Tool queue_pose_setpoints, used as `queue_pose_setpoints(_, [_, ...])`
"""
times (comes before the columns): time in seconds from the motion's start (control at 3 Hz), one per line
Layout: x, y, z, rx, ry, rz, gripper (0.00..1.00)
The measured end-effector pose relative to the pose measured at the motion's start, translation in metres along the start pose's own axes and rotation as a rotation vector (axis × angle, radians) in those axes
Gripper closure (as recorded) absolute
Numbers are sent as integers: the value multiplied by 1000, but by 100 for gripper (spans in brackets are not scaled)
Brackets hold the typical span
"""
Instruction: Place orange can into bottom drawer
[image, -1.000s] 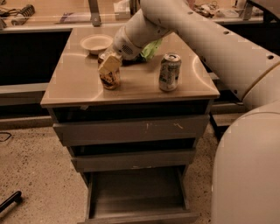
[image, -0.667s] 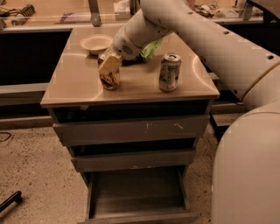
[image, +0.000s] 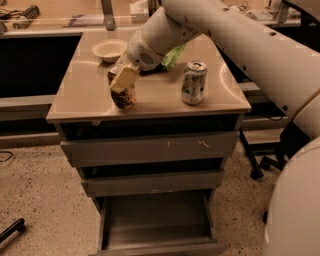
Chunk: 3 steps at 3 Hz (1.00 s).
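Orange can: upright on the cabinet top, directly under the gripper, which hides its upper part.
Gripper: down on the can's top half and touching it; the can is clamped.
Change: the gripper has closed; can and gripper have shifted a little, with no lift.
Meaning: the grasp is made; the carry has just begun.
Bottom drawer: pulled out, bare inside, well below the gripper and nearer the camera.
Other can: on the same top, to the picture's right of the gripper, apart.
Bowl: behind the gripper, apart.
Next need: lift the can, clear the top's front edge, then descend past the upper drawers.
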<state>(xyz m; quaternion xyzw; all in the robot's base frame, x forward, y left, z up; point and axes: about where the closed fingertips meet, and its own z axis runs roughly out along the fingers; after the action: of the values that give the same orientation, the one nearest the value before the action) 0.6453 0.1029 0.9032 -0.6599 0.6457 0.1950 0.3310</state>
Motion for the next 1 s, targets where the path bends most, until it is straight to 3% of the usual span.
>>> queue_pose_setpoints(0.33, [-5, 44, -20, -41, -11, -29, 100])
queue_pose_setpoints(0.67, [7, 111, -47, -135, 24, 54, 100])
queue_pose_setpoints(1.0, [7, 111, -47, -135, 24, 54, 100])
